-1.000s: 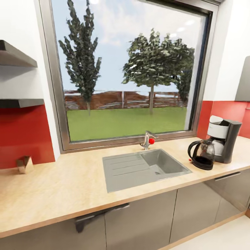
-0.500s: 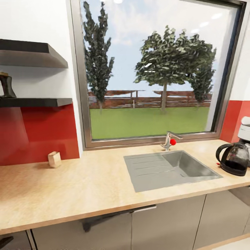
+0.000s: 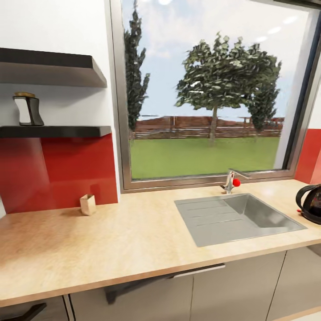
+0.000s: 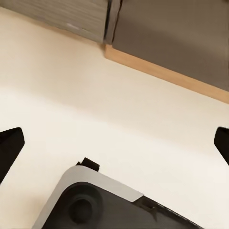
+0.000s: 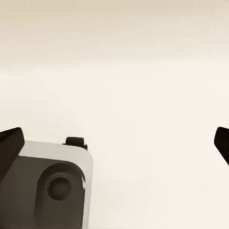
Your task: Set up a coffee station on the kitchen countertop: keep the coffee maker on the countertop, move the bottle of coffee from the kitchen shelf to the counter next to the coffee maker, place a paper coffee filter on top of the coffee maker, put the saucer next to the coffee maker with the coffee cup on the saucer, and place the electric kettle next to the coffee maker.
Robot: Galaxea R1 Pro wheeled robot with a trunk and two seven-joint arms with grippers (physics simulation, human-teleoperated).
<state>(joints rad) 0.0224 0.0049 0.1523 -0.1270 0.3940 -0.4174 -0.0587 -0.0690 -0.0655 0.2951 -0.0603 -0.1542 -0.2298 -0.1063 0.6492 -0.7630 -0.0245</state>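
A dark bottle of coffee [image 3: 29,109] with a tan lid stands on the lower wall shelf [image 3: 67,131] at the left. At the right edge of the wooden countertop [image 3: 111,240] sits the black electric kettle [image 3: 311,203], cut off by the picture's border. A small tan block-shaped thing [image 3: 88,204] rests on the counter against the red backsplash. My left gripper [image 4: 114,143] hangs open over pale floor, its dark fingertips [image 4: 9,148] far apart with nothing between them. My right gripper [image 5: 114,143] is open too, over the same pale floor.
A grey sink [image 3: 238,217] with a red-knobbed tap [image 3: 232,180] lies under the big window. An upper shelf [image 3: 53,67] hangs above the lower one. Grey cabinet doors [image 3: 232,290] run below the counter. A cabinet kickboard [image 4: 162,71] and part of my base [image 4: 95,200] show beneath the left gripper.
The camera has swung left: sink and counter have slid right in the picture, the coffee maker has left at the right edge, and the shelf with the bottle has come in.
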